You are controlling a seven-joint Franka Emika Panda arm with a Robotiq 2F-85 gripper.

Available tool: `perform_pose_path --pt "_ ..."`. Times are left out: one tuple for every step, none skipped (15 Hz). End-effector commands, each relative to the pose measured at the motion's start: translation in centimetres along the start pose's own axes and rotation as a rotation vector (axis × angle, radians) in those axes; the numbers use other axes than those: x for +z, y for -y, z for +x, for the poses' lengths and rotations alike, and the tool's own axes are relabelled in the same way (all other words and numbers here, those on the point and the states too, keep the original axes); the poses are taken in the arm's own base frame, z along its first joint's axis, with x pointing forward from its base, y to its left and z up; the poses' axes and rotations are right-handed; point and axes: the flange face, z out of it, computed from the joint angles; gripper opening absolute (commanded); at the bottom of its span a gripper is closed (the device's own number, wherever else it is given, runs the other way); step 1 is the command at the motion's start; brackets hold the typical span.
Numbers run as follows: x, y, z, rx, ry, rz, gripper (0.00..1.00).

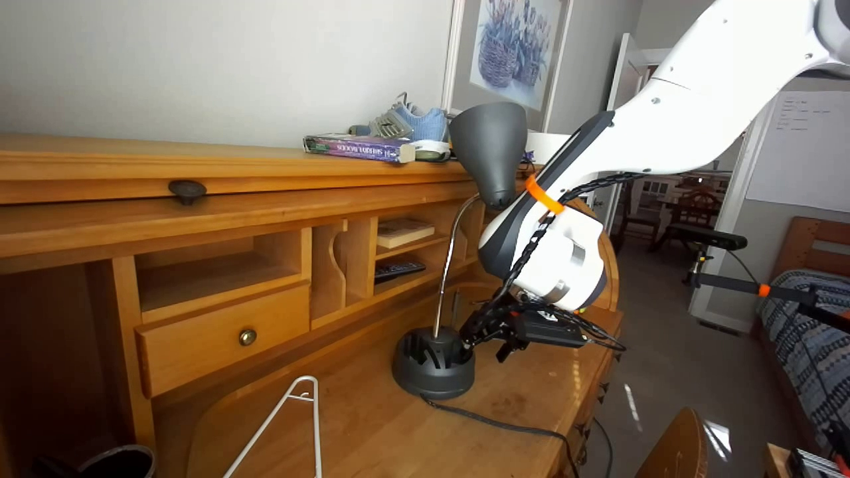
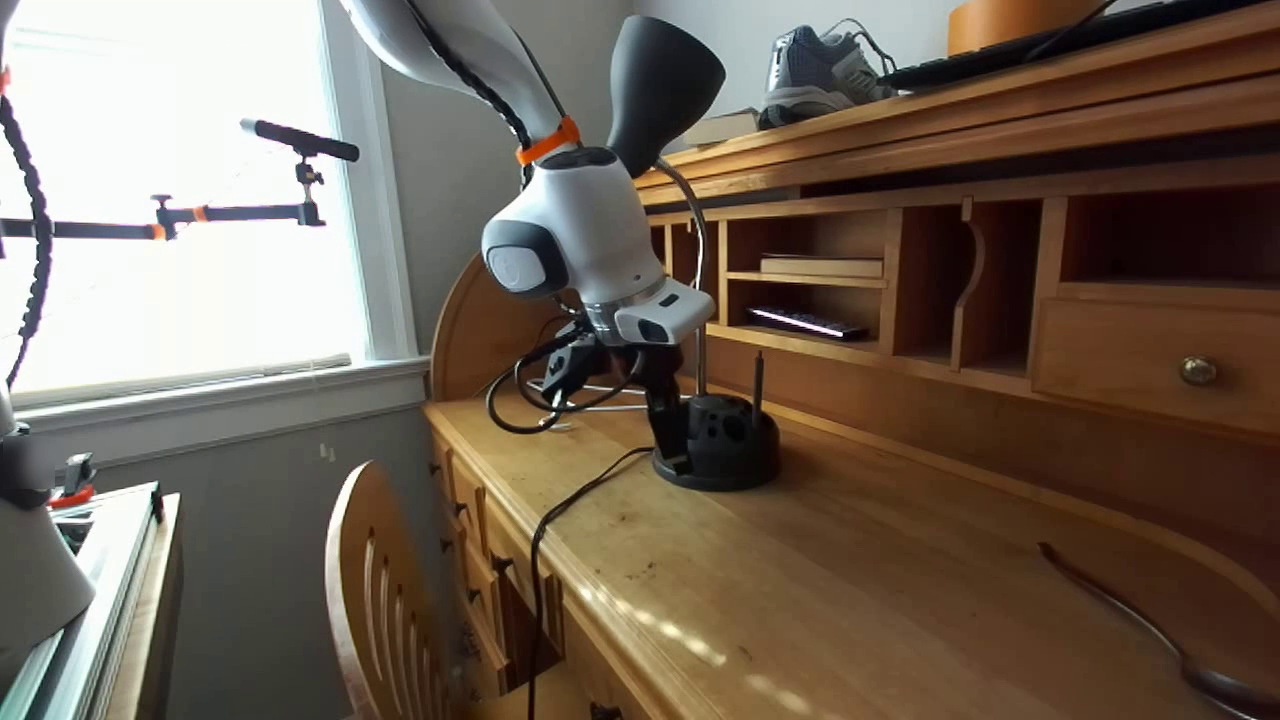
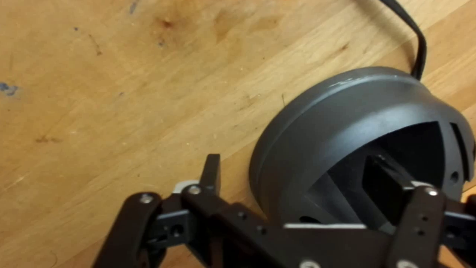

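Observation:
My gripper (image 3: pixel 292 171) is open in the wrist view, with nothing seen held between its fingers. It is at the dark grey base (image 3: pixel 334 119) of a desk lamp. One finger is beside the base over the wood, and the other overlaps a dark opening in its top. I cannot tell whether the fingers touch it. In both exterior views the gripper (image 1: pixel 486 342) (image 2: pixel 682 450) is low beside the lamp base (image 1: pixel 431 382) (image 2: pixel 725 465). The lamp's cone shade (image 1: pixel 490 143) (image 2: pixel 660 85) stands above on a bent metal stem. A thin dark stick (image 2: pixel 759 380) stands upright in the base.
The wooden desk (image 1: pixel 372 425) has cubbies holding a book (image 1: pixel 405 232) and a remote (image 1: pixel 398 270). A white hanger (image 1: pixel 317 425), a spoon (image 2: pixel 1120 610) and the lamp's cord (image 2: pixel 590 485) lie on the desk. A shoe (image 2: pixel 820 75) sits on top. A chair (image 2: pixel 380 600) stands in front.

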Motion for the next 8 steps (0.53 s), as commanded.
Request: perform_pose_path --pt "1.6 -0.5 0.5 0.0 -0.026 -0.015 0.97" --pt "1.9 -0.6 0.6 0.001 -0.028 -0.018 0.99" --pt "2.2 -0.6 0.6 -0.001 -0.029 -0.02 0.99" --pt "2.4 -0.7 0.6 -0.005 -0.032 -0.025 1.0" --pt "2.6 -0.8 0.6 -0.007 -0.034 -0.029 0.75" --pt "2.7 -0.9 0.5 -0.007 -0.038 -0.036 0.74" --pt "2.7 -1.1 0.5 -0.007 -0.041 -0.043 0.65" --pt "2.7 -1.3 0.4 -0.004 -0.043 -0.049 0.57"
